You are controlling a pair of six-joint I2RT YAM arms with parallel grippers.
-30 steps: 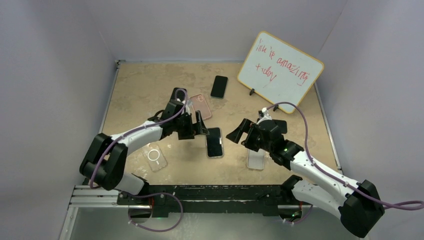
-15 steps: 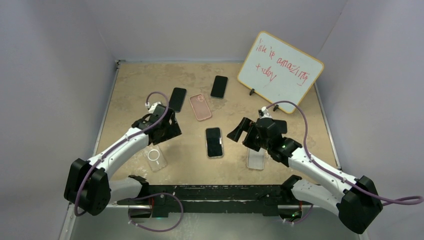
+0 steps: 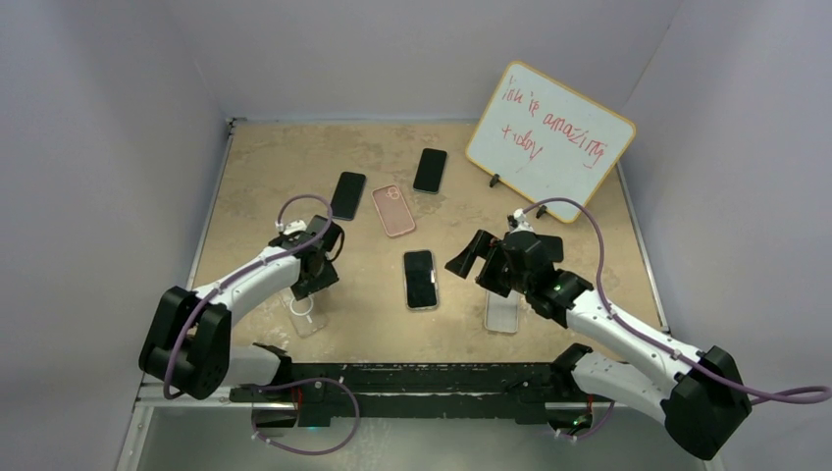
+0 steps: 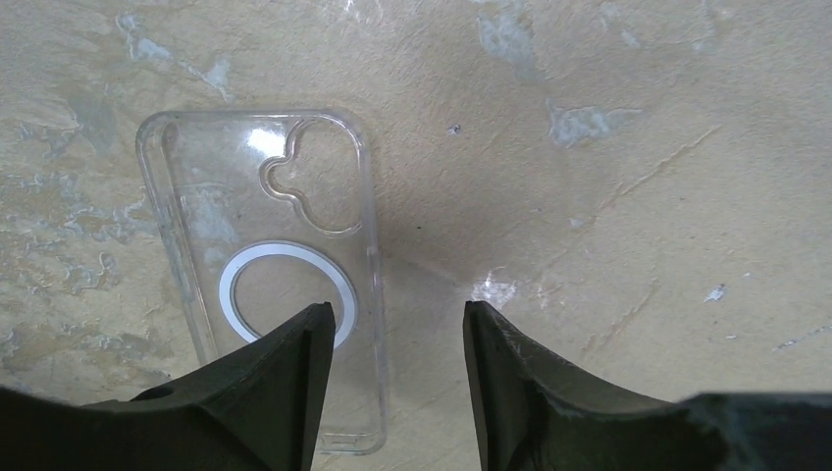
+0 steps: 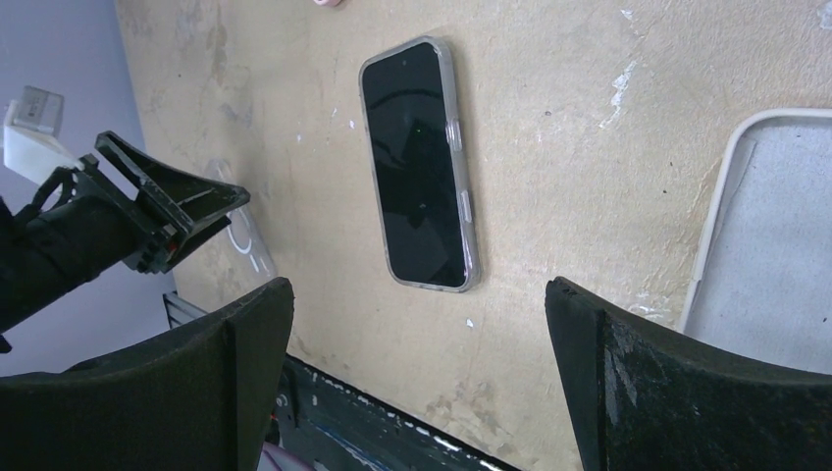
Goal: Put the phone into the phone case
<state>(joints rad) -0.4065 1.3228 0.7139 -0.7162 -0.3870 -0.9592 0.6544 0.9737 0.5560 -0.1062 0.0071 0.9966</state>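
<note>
Tan scuffed surface [image 3: 275, 167], plain grey walls around it, whiteboard [image 3: 549, 128] with red scribble propped at the back right. The phone [image 3: 420, 279] lies flat, screen up, near the middle between the two arms; the right wrist view shows a pale bumper round its edge. The clear case [image 4: 260, 275] (ring and camera cutout visible, open side up as far as I can tell) lies flat at front left, well apart from the phone. Left claw [image 4: 392, 324] points down over the case's right edge with its jaws apart and nothing between them. One finger covers the case's lower right part in the wrist view and the other is over bare surface; can't tell whether it touches. Right claw [image 5: 417, 289] hangs above the surface just right of the phone, jaws spread wide, holding nothing. A white-rimmed case [image 5: 775, 245] lies flat under that arm, to the phone's right. Further back: a black phone [image 3: 347, 194], a pink phone [image 3: 393, 210] case lying open side up, and a second black phone [image 3: 430, 170], all flat and apart from each other.
</note>
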